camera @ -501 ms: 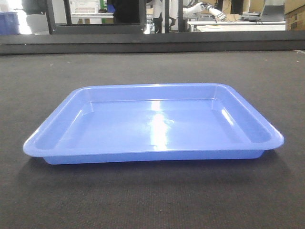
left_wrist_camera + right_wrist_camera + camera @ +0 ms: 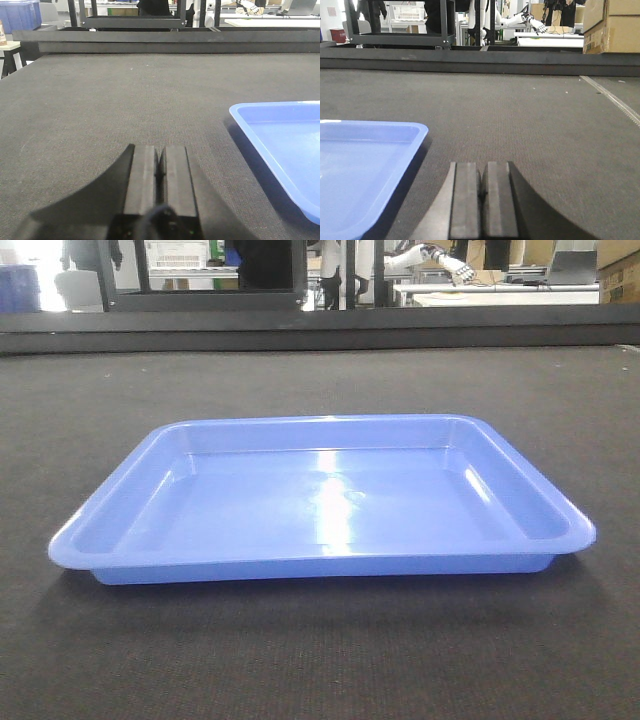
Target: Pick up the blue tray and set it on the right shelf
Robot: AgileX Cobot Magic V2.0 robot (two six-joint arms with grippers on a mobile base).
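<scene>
Dark tabletop (image 2: 320, 660), end effectors (image 2: 159, 152) (image 2: 481, 167) closed, empty

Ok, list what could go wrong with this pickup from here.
1. The left tool and right tool are both shut; driven in like that, they would shove the blue tray across the table rather than grip it.
2. The tray is glossy with sloped sides, so a pinch on its rim may slip.
3. It is wide; held at one side only, it would likely tilt.
</scene>
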